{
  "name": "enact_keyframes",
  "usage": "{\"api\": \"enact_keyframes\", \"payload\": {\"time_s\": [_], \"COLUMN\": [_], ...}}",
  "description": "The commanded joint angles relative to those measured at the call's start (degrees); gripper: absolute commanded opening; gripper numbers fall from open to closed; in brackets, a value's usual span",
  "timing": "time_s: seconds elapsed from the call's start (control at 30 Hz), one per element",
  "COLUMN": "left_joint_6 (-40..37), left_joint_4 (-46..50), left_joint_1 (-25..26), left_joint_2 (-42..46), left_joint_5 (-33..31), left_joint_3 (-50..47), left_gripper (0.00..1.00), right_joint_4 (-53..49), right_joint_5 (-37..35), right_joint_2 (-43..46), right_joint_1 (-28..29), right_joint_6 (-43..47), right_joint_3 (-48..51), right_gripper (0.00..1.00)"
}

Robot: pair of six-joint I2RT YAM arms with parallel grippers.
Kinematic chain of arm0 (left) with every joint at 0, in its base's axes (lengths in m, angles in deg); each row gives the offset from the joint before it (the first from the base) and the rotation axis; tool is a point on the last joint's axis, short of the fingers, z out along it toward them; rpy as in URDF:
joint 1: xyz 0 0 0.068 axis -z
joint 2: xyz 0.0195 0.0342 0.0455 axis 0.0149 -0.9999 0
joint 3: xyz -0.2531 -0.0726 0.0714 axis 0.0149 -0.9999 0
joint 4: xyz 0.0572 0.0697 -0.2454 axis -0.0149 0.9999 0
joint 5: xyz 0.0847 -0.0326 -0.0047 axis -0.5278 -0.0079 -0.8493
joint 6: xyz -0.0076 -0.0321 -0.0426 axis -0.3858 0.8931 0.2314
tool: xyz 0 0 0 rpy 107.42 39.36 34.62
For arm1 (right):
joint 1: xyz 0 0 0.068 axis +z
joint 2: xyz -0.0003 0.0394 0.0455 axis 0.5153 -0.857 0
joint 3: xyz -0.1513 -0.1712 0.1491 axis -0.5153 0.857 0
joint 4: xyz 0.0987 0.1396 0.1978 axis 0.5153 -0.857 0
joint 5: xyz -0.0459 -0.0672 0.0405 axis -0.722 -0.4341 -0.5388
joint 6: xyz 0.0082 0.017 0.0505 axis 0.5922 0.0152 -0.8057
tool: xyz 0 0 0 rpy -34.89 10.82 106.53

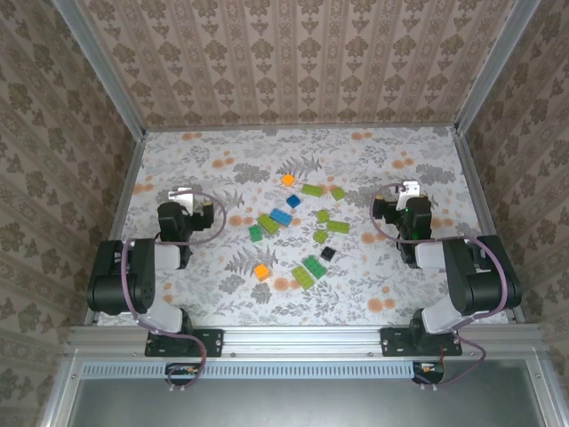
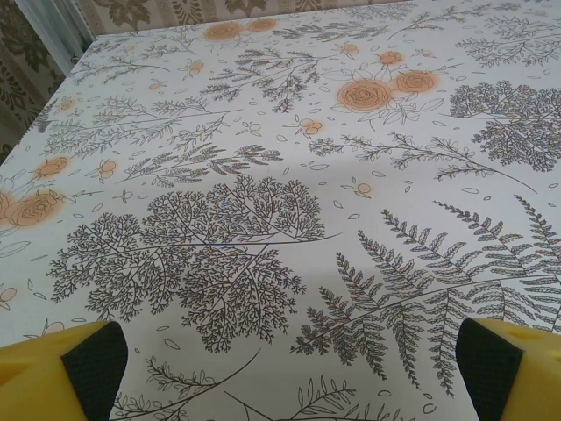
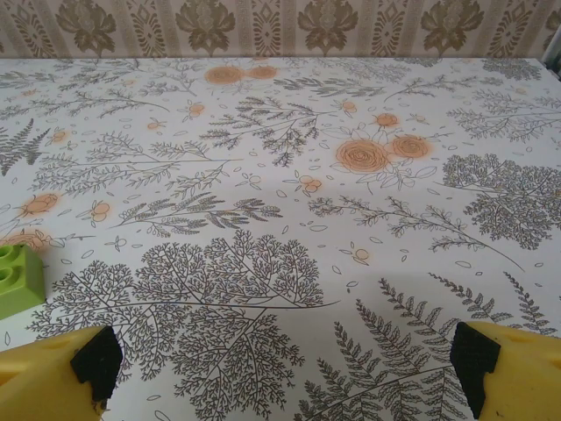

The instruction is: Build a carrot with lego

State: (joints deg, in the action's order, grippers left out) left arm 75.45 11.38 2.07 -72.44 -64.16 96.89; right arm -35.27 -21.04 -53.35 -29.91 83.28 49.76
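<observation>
**Two grippers spread wide, no brick joined yet**

Both pairs of jaws are released, with nothing between them. The left gripper [image 2: 280,373] shows its yellow fingertips [image 2: 53,364] at the bottom corners of its wrist view, over a bare patch of the flowered tabletop [image 2: 289,175]. The right gripper [image 3: 280,373] stands the same way. A lime brick [image 3: 17,279] lies just beyond its left finger, not touching it.

From above, the left gripper sits toward the tabletop's left edge and the right gripper toward its right edge. The lego [image 1: 304,277] is scattered loose across the middle between them, closer to the right gripper. Most pieces are lime or dark green. There is one orange brick [image 1: 288,180] on the far side of the scatter and a second orange brick [image 1: 261,272] on the near side. A black brick [image 1: 328,253] and a blue brick [image 1: 281,216] lie among the greens.

By my reading the task has not started. No carrot is on the tabletop, and each piece seems to lie alone, though they are too small in the view from above to rule out a stacked pair. Everything remains to be done: choosing an orange piece for the tip, gathering greens for the crossbar top, and pressing them together.
</observation>
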Motion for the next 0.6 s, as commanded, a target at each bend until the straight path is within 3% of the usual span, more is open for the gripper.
{"api": "enact_keyframes", "payload": {"time_s": [0.0,0.57], "left_joint_6": [-0.3,-0.4], "left_joint_4": [-1.1,-1.1], "left_joint_1": [-0.4,-0.4], "left_joint_2": [0.2,0.2], "left_joint_5": [0.9,1.0], "left_joint_3": [1.3,1.3], "left_gripper": [1.00,1.00], "right_joint_4": [-0.6,-2.4], "right_joint_5": [0.9,0.6], "right_joint_2": [0.1,0.7], "right_joint_1": [-0.3,-0.2], "right_joint_6": [-1.1,-1.1], "right_joint_3": [-0.9,-1.5], "right_gripper": [1.00,1.00]}}
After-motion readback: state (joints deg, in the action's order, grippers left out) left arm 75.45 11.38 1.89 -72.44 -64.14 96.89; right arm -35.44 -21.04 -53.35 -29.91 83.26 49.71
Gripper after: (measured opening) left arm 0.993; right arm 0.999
